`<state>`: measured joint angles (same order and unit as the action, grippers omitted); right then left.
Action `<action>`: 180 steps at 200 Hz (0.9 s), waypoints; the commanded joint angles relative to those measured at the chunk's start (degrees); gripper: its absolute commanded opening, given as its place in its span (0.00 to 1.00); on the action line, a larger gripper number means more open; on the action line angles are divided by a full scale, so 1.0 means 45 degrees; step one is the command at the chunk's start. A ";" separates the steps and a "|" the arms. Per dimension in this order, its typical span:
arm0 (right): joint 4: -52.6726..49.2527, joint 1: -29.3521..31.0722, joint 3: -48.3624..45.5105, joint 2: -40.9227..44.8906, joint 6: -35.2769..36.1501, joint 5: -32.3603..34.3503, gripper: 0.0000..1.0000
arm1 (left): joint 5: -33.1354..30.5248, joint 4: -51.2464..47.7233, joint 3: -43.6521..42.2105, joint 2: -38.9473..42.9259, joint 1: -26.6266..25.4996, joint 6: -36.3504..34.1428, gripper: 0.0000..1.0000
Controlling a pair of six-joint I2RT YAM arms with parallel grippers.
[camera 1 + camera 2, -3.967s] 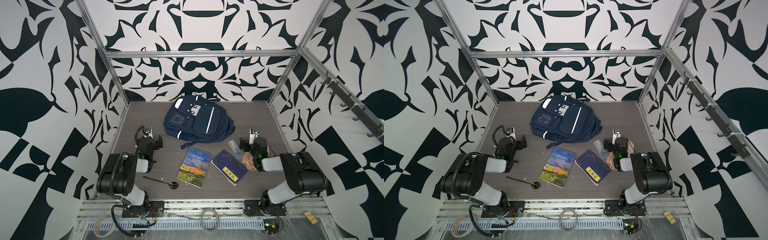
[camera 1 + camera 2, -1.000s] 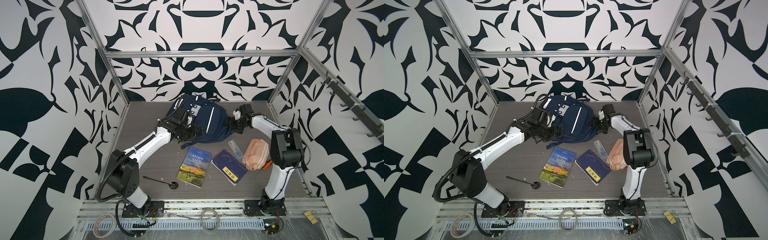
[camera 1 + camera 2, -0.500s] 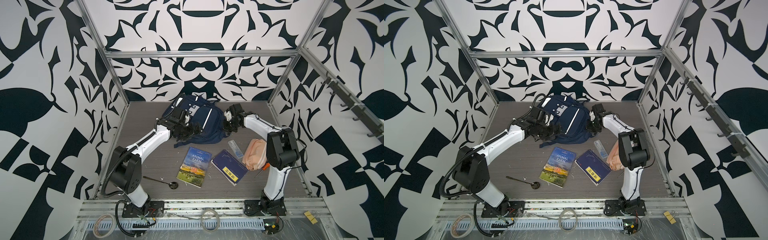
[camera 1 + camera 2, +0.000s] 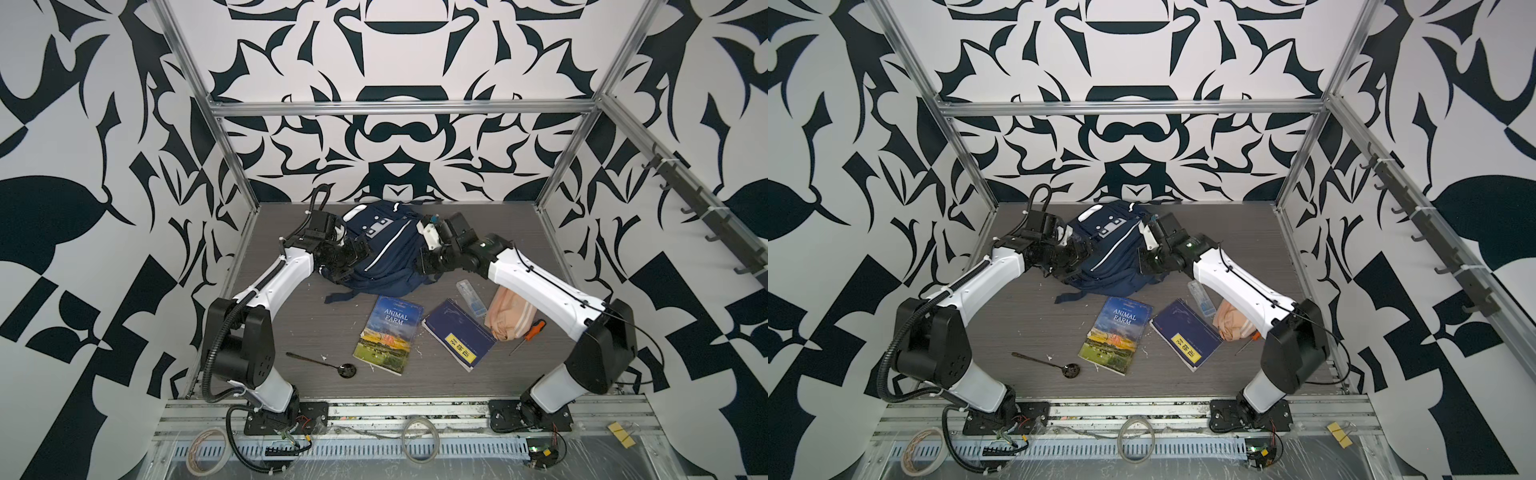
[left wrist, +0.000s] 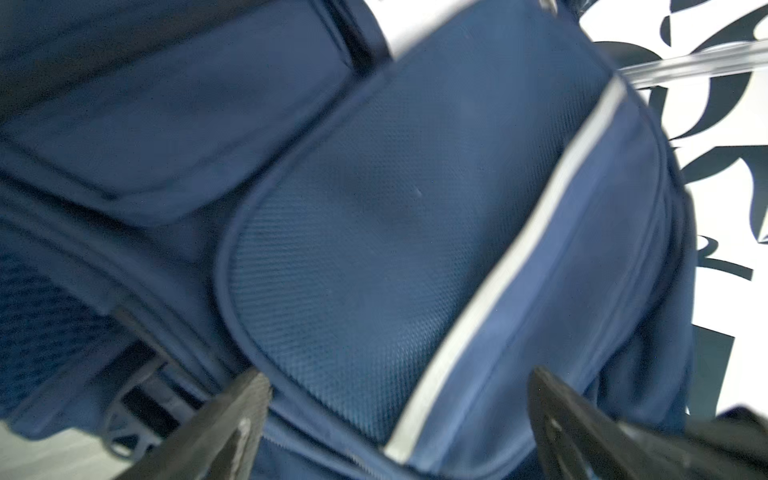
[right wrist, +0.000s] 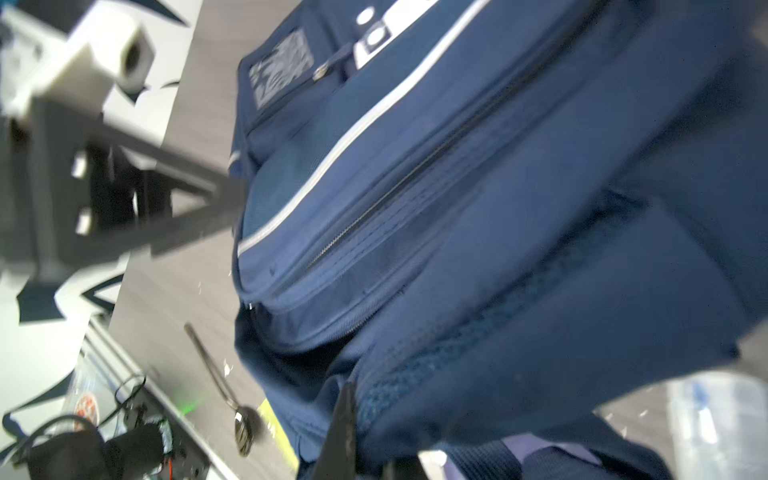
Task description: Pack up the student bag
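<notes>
The student bag (image 4: 382, 249) (image 4: 1113, 253), navy with white stripes, lies bunched at the back middle of the table. My left gripper (image 4: 347, 262) (image 4: 1073, 257) is at its left side, open, with its fingers astride the front pocket and stripe in the left wrist view (image 5: 397, 376), where the bag (image 5: 374, 228) fills the frame. My right gripper (image 4: 424, 259) (image 4: 1144, 262) is at the bag's right side, shut on the mesh side fabric (image 6: 365, 432). One of its fingers (image 6: 345, 415) shows against the bag (image 6: 457, 208); the other is hidden by cloth.
In front of the bag lie an Animal Farm book (image 4: 390, 332), a navy notebook (image 4: 459, 334), a clear case (image 4: 471, 293), a peach pouch (image 4: 507, 311), an orange-handled screwdriver (image 4: 530, 332) and a dark spoon (image 4: 328, 362). Patterned walls and metal posts close in the sides and back.
My right gripper has shut on the bag's right side. Both grippers have moved left and the bag is bunched narrower. The left gripper stays open.
</notes>
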<state>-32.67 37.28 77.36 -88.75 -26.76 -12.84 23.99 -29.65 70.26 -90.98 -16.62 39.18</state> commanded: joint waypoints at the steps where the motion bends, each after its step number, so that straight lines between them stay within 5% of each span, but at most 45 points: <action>1: 0.0125 0.0471 -0.1244 0.1137 -0.0625 -0.0523 0.18 | -0.0362 -0.0082 -0.0271 0.0435 0.0061 -0.0670 0.99; 29: 0.0492 0.0721 -0.2728 0.2458 -0.1140 -0.0203 0.42 | -0.0634 0.0008 -0.0985 0.0727 0.0016 -0.0688 0.99; 46: 0.0273 0.0729 -0.2714 0.3038 -0.1113 -0.0017 0.71 | -0.1149 -0.0311 -0.1140 0.1006 -0.0175 -0.0981 0.99; 64: -0.0385 0.0720 -0.2423 0.3463 -0.1065 0.0405 0.83 | -0.2237 -0.1082 -0.0893 0.1294 -0.0656 -0.1703 0.99; 95: -0.1923 -0.0175 -0.1513 0.3922 -0.0774 0.1461 0.88 | -0.5580 -0.2508 0.0250 0.1564 -0.3118 -0.3653 1.00; 137: -0.1416 -0.4349 -0.0975 0.2767 -0.0823 -0.0793 0.89 | -0.5911 -0.3467 0.2078 -0.0023 -0.5506 -0.2981 1.00; 180: -0.0257 -0.5900 -0.0747 0.0662 -0.0804 -0.2246 0.87 | -0.6727 -0.5226 0.5462 -0.3161 -0.7038 -0.1620 0.97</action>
<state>-37.23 12.01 72.51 -83.13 -30.92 -17.23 -2.70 -45.08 87.79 -98.15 -45.41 27.99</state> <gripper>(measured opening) 0.878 0.982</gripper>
